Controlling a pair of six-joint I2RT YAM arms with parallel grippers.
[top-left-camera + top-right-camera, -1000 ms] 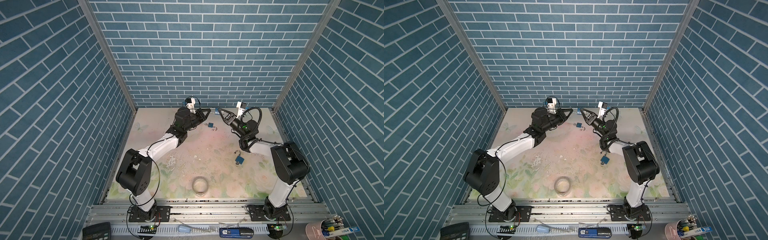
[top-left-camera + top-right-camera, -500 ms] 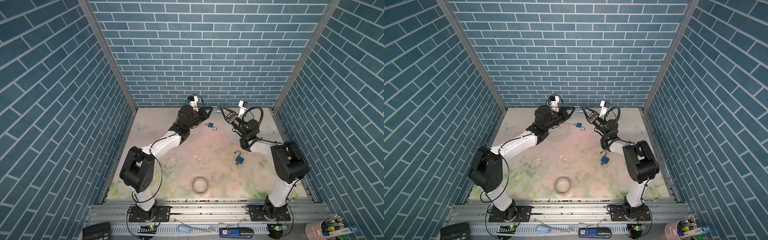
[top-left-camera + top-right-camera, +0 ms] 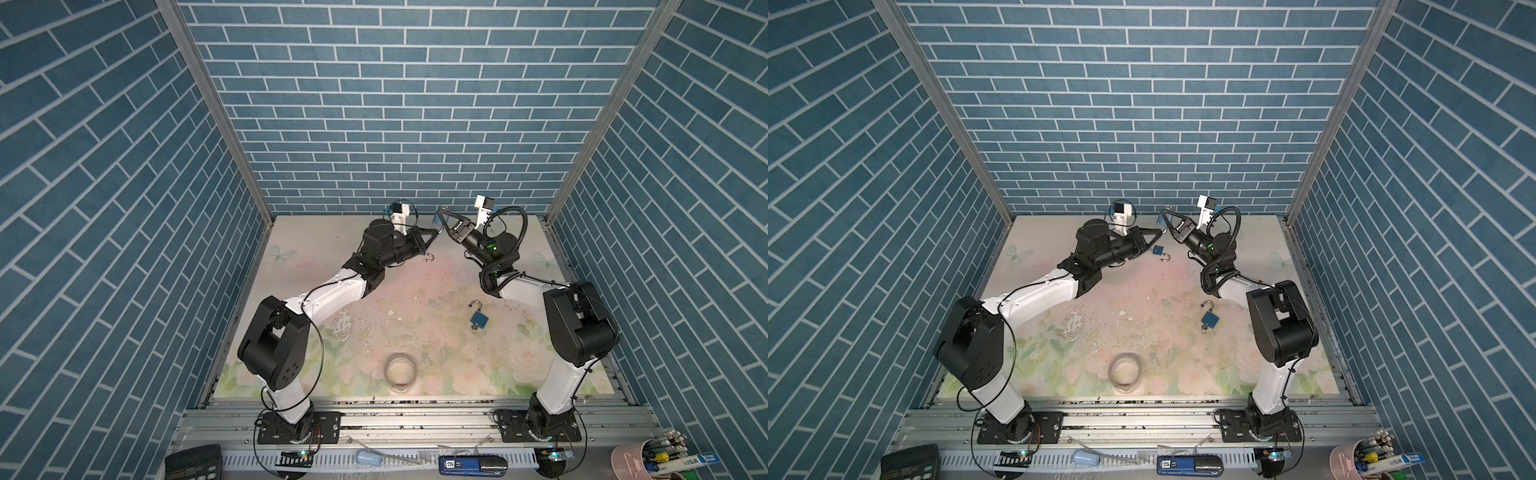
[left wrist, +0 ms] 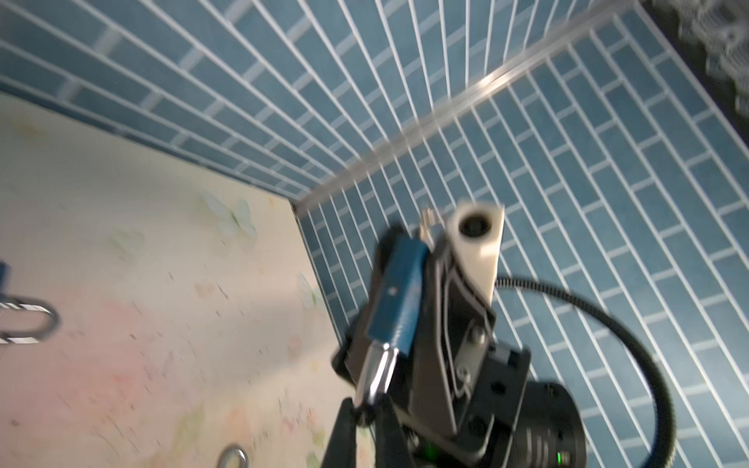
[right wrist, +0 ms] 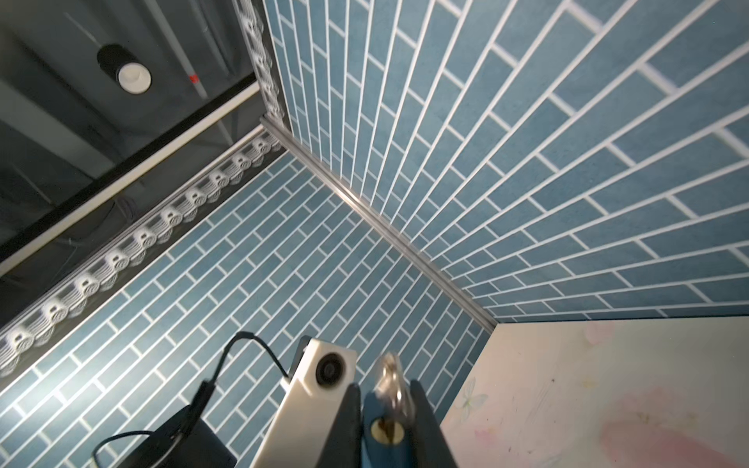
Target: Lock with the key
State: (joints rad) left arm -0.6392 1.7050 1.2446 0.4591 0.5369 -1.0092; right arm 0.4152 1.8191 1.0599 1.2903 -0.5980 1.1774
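Note:
A blue padlock [image 5: 371, 407] is held up near the back wall, with my right gripper [image 5: 384, 389] shut on its body and its brass keyhole [image 5: 387, 431] turned to that wrist. In both top views the padlock [image 3: 437, 219] [image 3: 1160, 218] hangs between the two arms. Its silver shackle [image 4: 379, 370] points at my left gripper [image 4: 367, 413], whose fingertips [image 4: 350, 421] pinch its end. The left gripper [image 3: 435, 234] meets the right gripper [image 3: 441, 212] there. The left wrist view is blurred, and this padlock's key does not show clearly.
A second blue padlock [image 3: 480, 318] lies on the floral mat with its shackle open and a key [image 3: 473, 330] in its bottom. A third open padlock [image 3: 1158, 249] lies under the left gripper. A tape roll [image 3: 400, 372] sits near the front. The back wall is close behind both grippers.
My left gripper has moved right, up to the padlock, and its wrist has turned. The right gripper has lifted the padlock slightly towards the back wall.

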